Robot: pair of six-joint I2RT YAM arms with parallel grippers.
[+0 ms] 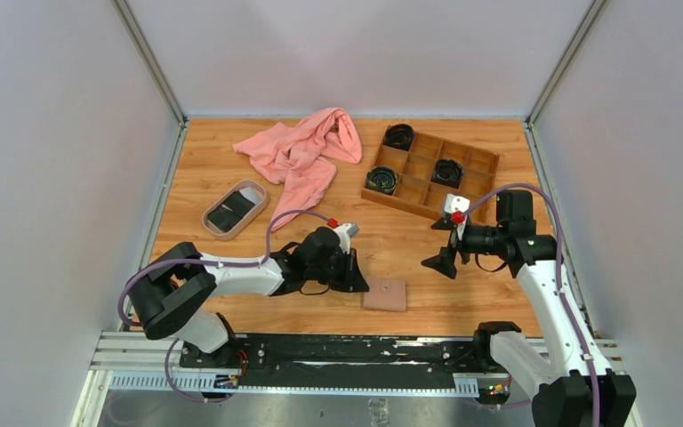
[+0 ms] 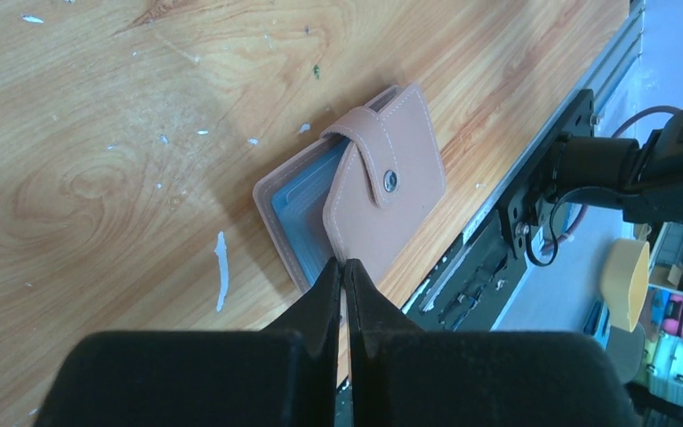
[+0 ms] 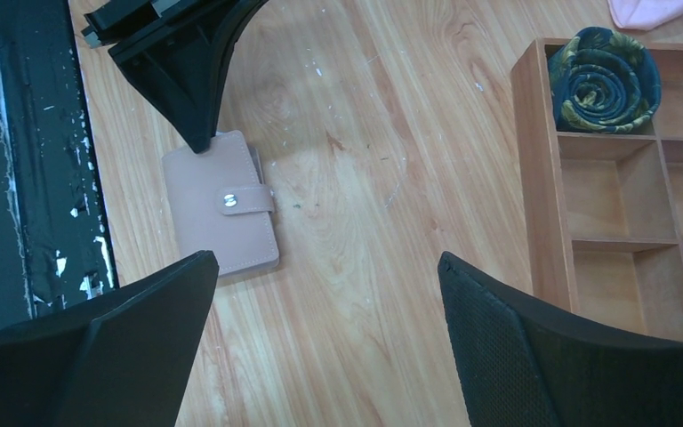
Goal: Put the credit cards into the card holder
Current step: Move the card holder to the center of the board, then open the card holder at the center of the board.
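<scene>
The tan-pink card holder (image 1: pixel 384 294) lies near the table's front edge. Its snap strap is fastened and its cover is slightly lifted, showing grey-blue lining (image 2: pixel 307 191). My left gripper (image 2: pixel 344 263) is shut, with its tips pinching the left edge of the card holder's (image 2: pixel 391 178) cover. In the right wrist view the same black fingers (image 3: pixel 187 80) touch the card holder's (image 3: pixel 218 205) edge. My right gripper (image 3: pixel 327 258) hangs open above bare wood to the right of it. Dark credit cards (image 1: pixel 231 213) lie in the oval tray at the left.
The beige-rimmed oval tray (image 1: pixel 216 229) sits at mid-left. A pink cloth (image 1: pixel 302 151) is crumpled at the back. A brown wooden compartment box (image 1: pixel 480 173) with rolled dark items (image 3: pixel 606 78) stands at the back right. A metal rail (image 1: pixel 320 356) runs along the near edge.
</scene>
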